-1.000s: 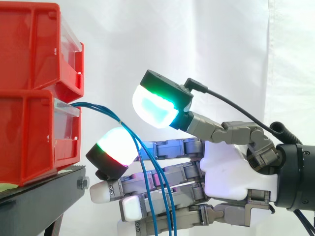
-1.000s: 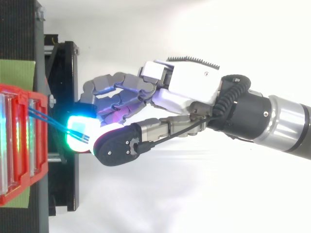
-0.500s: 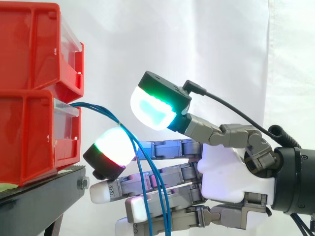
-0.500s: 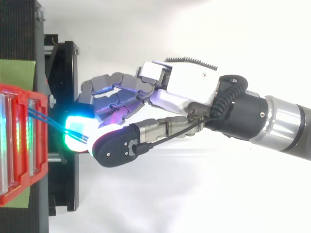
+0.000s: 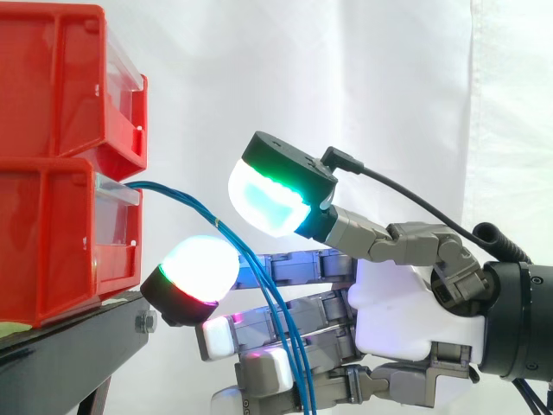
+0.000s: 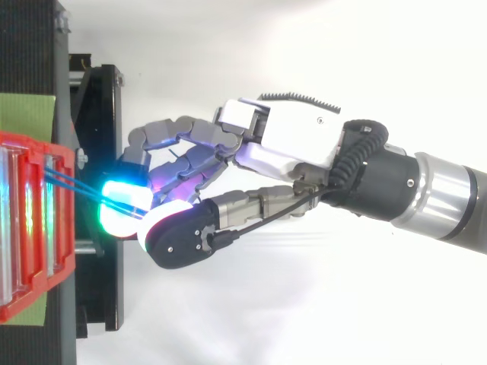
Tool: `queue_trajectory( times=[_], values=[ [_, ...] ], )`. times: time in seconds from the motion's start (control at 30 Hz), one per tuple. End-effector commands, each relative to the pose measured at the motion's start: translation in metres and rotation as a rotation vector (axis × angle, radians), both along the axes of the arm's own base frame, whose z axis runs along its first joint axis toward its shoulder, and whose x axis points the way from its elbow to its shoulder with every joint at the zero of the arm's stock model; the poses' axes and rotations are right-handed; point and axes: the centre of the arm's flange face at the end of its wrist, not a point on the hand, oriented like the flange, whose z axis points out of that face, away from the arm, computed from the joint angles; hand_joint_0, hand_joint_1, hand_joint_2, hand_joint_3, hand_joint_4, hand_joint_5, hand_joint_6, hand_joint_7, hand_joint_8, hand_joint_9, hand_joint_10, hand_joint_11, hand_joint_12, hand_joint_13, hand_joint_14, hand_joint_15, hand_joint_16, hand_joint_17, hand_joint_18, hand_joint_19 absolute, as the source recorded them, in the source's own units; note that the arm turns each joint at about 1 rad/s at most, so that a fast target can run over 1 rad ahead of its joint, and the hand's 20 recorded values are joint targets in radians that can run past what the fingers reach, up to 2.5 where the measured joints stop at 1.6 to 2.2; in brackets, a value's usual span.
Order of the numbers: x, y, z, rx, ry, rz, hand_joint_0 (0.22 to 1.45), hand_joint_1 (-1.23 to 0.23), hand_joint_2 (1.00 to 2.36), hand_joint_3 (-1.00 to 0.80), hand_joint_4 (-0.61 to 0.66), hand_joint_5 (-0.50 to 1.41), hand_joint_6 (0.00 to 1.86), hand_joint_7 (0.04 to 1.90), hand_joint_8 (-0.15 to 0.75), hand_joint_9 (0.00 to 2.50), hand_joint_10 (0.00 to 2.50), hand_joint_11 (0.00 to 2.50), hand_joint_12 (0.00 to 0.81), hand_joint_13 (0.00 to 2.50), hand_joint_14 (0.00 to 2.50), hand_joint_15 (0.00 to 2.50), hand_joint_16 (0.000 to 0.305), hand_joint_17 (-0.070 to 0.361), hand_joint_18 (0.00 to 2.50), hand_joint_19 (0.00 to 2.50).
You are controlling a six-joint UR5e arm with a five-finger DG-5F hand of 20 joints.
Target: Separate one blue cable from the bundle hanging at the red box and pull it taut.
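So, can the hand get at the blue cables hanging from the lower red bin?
Likely yes: the blue cables already pass between the hand's thumb and fingers with nothing blocking them. It hasn't closed on them yet.

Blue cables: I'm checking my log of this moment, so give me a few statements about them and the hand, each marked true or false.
1. The blue cables come out of the lower red bin. True.
2. The cables run taut and straight. False: they arc out and hang down past the hand.
3. The lower red bin rests on a black stand. True.
4. The hand is above the bin. False: it is beside it, at about its height.
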Motion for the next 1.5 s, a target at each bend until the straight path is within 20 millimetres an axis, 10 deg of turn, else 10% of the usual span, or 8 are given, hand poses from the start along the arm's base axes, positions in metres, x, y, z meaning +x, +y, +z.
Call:
queue_trajectory(
  times=[0.0, 0.7, 1.47],
  values=[
    [0.0, 0.001, -0.001, -0.002, 0.004, 0.002, 0.6, -0.65, 1.0, -0.49, 0.19, -0.18, 0.57, 1.11, 0.301, 0.81, 0.01, 1.13, 0.334, 1.15, 0.02, 1.27, 0.042, 0.094, 0.63, 0.52],
    [-0.006, 0.002, -0.005, 0.001, 0.061, 0.01, 0.64, -0.58, 1.01, -0.41, 0.18, -0.19, 0.65, 0.99, 0.295, 0.86, 0.01, 1.21, 0.317, 1.21, 0.01, 1.38, 0.042, 0.094, 0.67, 0.56],
    [-0.022, -0.011, 0.035, -0.013, 0.134, 0.0, 0.6, -0.44, 1.0, -0.5, 0.19, -0.18, 0.65, 1.0, 0.304, 0.86, 0.01, 1.19, 0.32, 1.2, 0.02, 1.37, 0.043, 0.097, 0.66, 0.59]
  ],
)
